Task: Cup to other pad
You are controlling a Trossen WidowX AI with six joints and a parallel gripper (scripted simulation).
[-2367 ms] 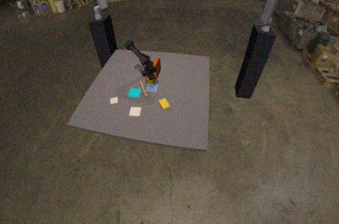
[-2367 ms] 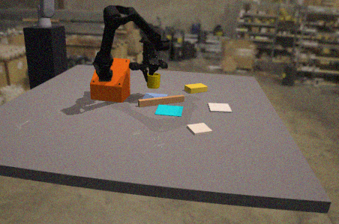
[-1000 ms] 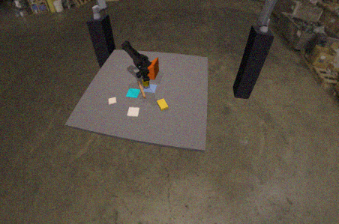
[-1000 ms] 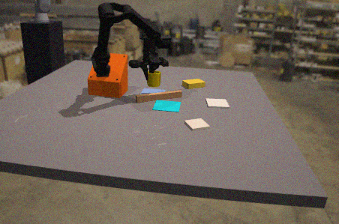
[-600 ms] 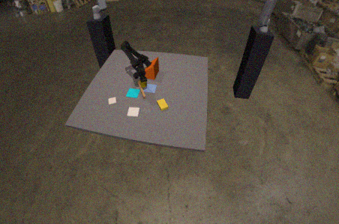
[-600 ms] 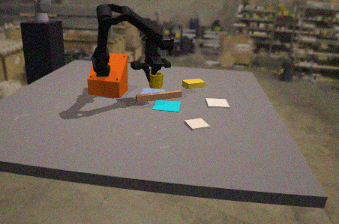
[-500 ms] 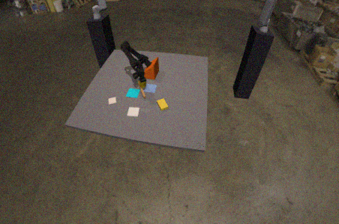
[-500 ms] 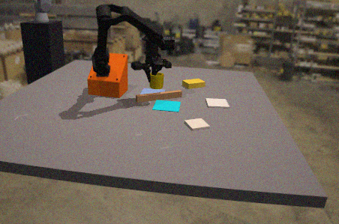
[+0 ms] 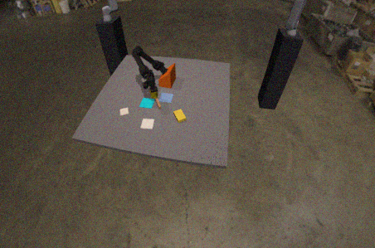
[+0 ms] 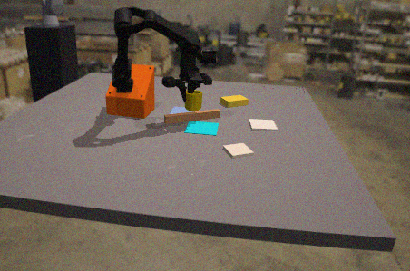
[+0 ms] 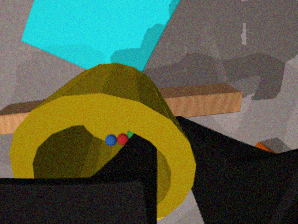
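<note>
the yellow cup [image 10: 193, 100] was carried clear of the grey counter [image 10: 281, 189], clamped at its rim in the black hand [image 10: 192, 91]. in the exterior view it was seen upright above the wooden bar [image 10: 192, 116], which lay between the pale blue pad [image 10: 178, 110] and the cyan pad [image 10: 201, 128]. in the wrist view the cyan pad was seen just beyond the bar, so the crossing was judged to be about half made, with setting down and release not yet done.

the hand was closed on the cup's wall, one finger [image 11: 127, 163] being seen inside the mouth; the other was taken to lie outside the wall. a few small marbles [image 11: 117, 139], one blue and one red among them, were seen at the bottom.

the cup was judged to be rigid, thick-walled and light, with a smooth surface on which slipping could be expected under a pinch at one side of the rim. because the load was loose and free to roll, the cup was best kept level and moved without jerks. a hold on the rim was judged adequate, provided the base was lowered flat onto the cyan pad before the fingers were parted.

an orange block [image 10: 131, 91], a yellow block [image 10: 234, 101] and two pale tiles [image 10: 262, 124] [image 10: 238, 150] lay elsewhere on the counter.
</note>
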